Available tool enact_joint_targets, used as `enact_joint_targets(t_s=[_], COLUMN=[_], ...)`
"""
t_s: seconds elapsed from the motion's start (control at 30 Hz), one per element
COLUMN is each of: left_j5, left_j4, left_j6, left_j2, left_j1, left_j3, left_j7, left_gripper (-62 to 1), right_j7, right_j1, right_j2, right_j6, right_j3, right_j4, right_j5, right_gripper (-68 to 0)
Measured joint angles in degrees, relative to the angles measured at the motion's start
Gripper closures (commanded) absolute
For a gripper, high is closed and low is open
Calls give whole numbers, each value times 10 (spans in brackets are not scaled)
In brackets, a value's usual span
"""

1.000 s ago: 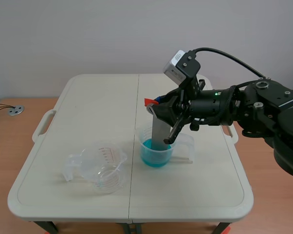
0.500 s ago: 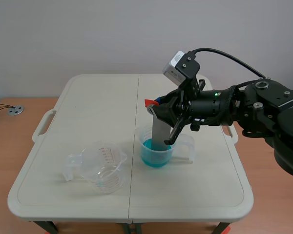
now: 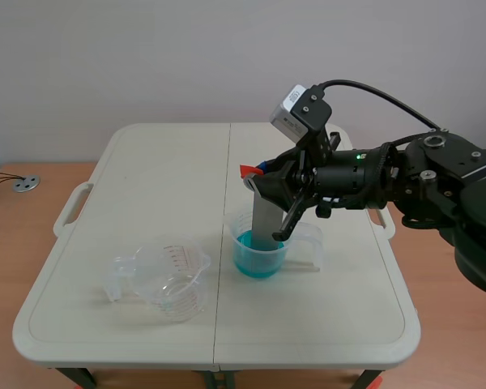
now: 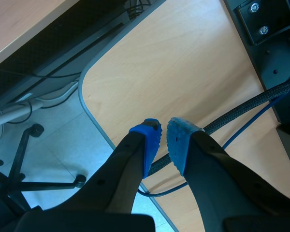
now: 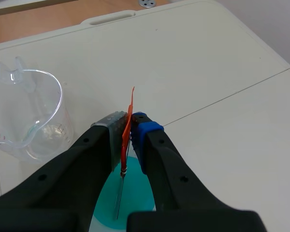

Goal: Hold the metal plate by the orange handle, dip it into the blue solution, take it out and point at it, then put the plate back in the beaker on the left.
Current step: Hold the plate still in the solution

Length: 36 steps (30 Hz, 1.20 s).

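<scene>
Nearest on the table (image 3: 146,162), toward its left, stands the clear beaker (image 3: 168,281), and just right of it near the middle stands the beaker of blue solution (image 3: 263,261). The metal plate (image 3: 265,223) stands almost upright in that beaker with its lower end in the blue liquid. Its orange handle (image 3: 247,170) at the top is clamped between the fingers of the right gripper (image 5: 128,126), whose arm comes in from the right. The left gripper (image 4: 163,145) is off the table over a wooden surface with cables, its blue pads nearly together on nothing.
</scene>
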Motion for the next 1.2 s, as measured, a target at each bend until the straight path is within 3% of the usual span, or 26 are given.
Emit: enact_joint_targets(t_s=[0.57,1.2], left_j5=[0,0], left_j4=[0,0], left_j6=[0,0], left_j2=[0,0], left_j1=[0,0], left_j3=[0,0], left_j7=[0,0], left_gripper=[-92,-92], right_j7=[1,37], right_j1=[0,0], right_j2=[0,0], right_j6=[0,0], right_j3=[0,0], right_j4=[0,0], right_j5=[0,-6], right_gripper=[-13,-13])
